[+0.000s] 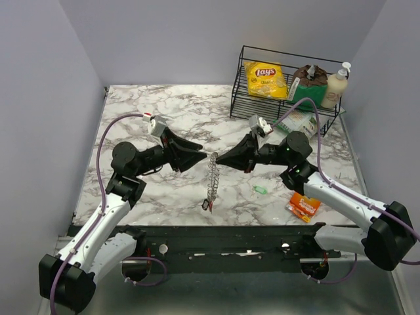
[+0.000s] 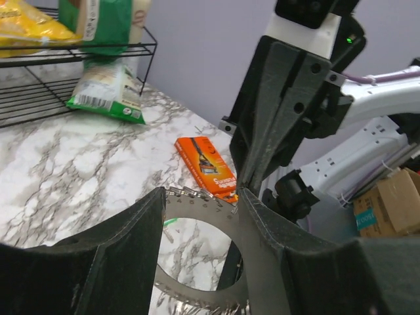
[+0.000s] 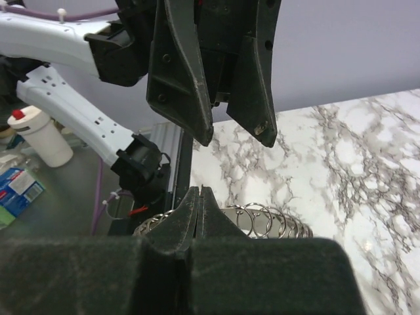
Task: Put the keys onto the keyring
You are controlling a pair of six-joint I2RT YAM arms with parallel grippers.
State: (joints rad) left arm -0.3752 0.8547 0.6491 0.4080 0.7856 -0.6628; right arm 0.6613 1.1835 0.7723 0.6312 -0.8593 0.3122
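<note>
Top: keyring (image 1: 210,178) edge-on (L wrist: face-on).

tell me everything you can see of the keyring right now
The keyring is a large flat grey metal ring with an open centre, its rim lined with small wire loops that look like teeth. It stands upright over the marble table, edge-on to the top camera. The right tool is shut on its upper rim; the left tool is open beside it, contact unclear. A small dark-red piece hangs at its lower end.
</note>
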